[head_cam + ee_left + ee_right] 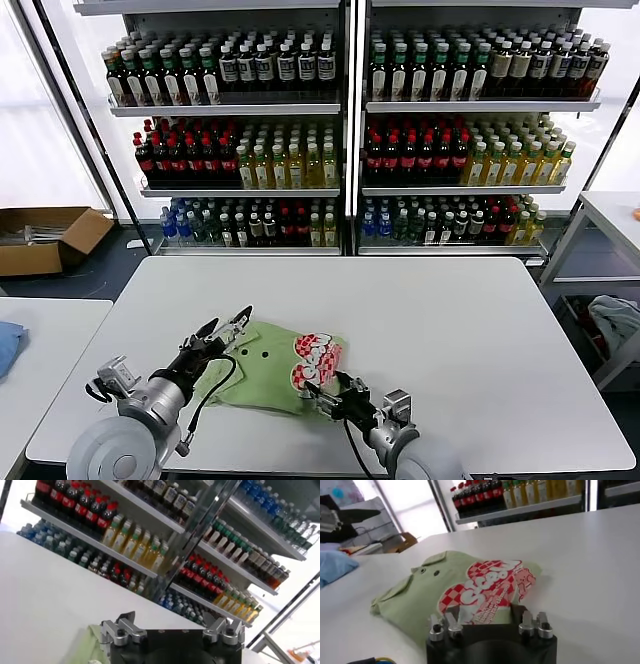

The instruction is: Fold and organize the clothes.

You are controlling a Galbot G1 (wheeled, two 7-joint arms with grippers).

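Folded polo shirt (275, 365) on desk (450, 330); left tool (232, 327) released at its 9 o'clock edge, right tool (322, 392) at 5 o'clock, apparently released.

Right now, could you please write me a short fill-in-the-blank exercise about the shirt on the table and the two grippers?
1. The polo shirt is light ____ in colour.
2. It lies partly folded on the white ____.
3. The left gripper is above the shirt's collar side with its jaws ____.
4. The right gripper is at the shirt's edge nearest the ____.

Missing words: green; table; open; robot

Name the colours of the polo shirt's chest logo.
Red and white checks with lettering on the logo; clearest in the right wrist view.
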